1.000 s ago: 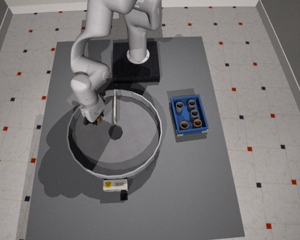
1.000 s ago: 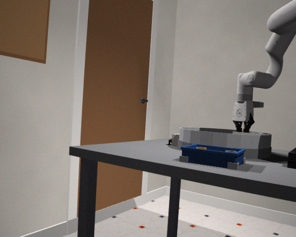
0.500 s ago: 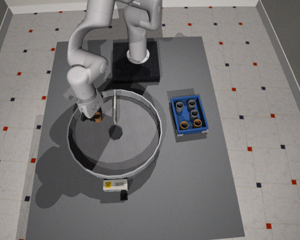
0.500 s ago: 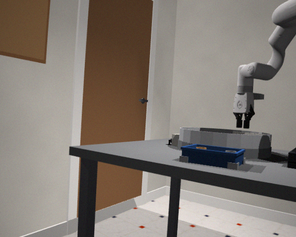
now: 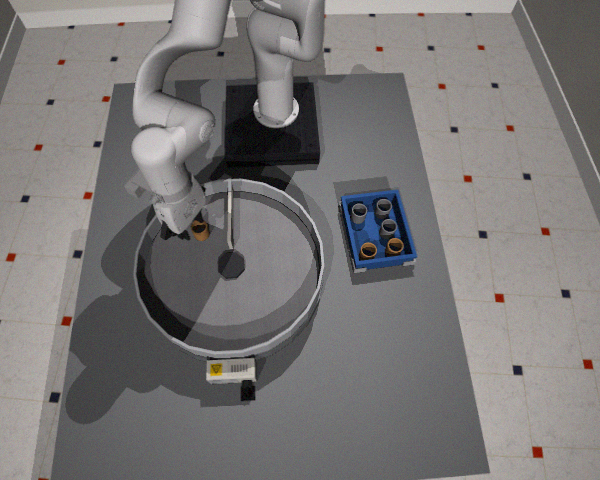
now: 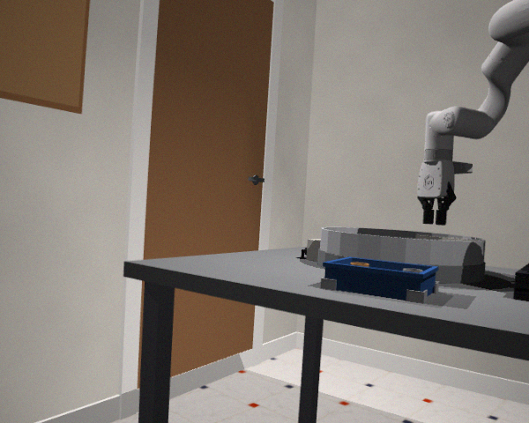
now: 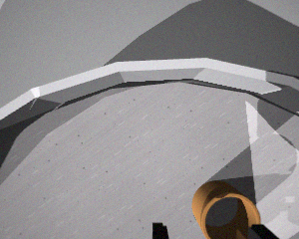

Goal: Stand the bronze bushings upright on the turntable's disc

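- So the gripper [image 5: 175, 235] [image 6: 434, 223] [image 7: 211, 231] is partway open with nothing in it, tips up over the wall [image 5: 319, 242] [image 6: 378, 248] [image 7: 159, 66]. Looks like a small opening on purpose, enough to let go without swinging wide.
- One bronze bushing [image 5: 201, 236] [image 7: 203, 201] is on the disc [image 5: 269, 299] [image 7: 115, 149], far left part, open end up. Looks upright and directly on the disc, which is what the task wants.
- It's well off the hub [image 5: 231, 264], left of the divider [image 5: 230, 217]. I'd guess that leaves the rest of the disc for the others.
- Two more bronze ones [image 5: 368, 257] [image 5: 394, 254] are at the near end of the blue crate [image 5: 407, 224] [image 6: 374, 279], on the right. So one down, two to go imo.
- Three steel bushings [image 5: 359, 217] [image 5: 383, 214] [image 5: 388, 234] are in there too and should stay.
- Crate sits level in its corner guides [image 5: 359, 269] [image 6: 327, 283]. Next pick probably wants a straight lift, since snagging the crate wall could tip it.
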Robot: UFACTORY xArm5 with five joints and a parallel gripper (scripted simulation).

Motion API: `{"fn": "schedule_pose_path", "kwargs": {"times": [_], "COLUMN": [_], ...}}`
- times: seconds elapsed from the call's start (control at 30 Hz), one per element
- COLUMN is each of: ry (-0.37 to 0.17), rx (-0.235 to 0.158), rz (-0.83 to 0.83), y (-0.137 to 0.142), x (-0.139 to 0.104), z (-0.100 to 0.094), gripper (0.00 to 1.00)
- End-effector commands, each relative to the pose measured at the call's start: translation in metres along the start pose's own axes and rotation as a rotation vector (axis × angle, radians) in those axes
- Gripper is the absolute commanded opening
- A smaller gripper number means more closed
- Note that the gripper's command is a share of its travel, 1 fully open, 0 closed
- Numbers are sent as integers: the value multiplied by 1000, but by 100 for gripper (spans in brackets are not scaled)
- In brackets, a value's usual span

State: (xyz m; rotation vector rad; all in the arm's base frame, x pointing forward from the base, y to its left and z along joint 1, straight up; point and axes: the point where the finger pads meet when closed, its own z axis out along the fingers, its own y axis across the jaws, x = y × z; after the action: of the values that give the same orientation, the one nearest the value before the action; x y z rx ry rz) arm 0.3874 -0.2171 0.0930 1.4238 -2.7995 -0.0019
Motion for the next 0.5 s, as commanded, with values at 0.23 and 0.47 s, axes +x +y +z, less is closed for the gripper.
{"fn": "schedule_pose_path", "kwargs": {"times": [0.23,0.47], "ry": [-1,-1], "rx": [5,5], "rz": [-98,-376], "y": [13,54], "x": [-25,-94], "z": [-2,-2], "gripper": [48,48]}}
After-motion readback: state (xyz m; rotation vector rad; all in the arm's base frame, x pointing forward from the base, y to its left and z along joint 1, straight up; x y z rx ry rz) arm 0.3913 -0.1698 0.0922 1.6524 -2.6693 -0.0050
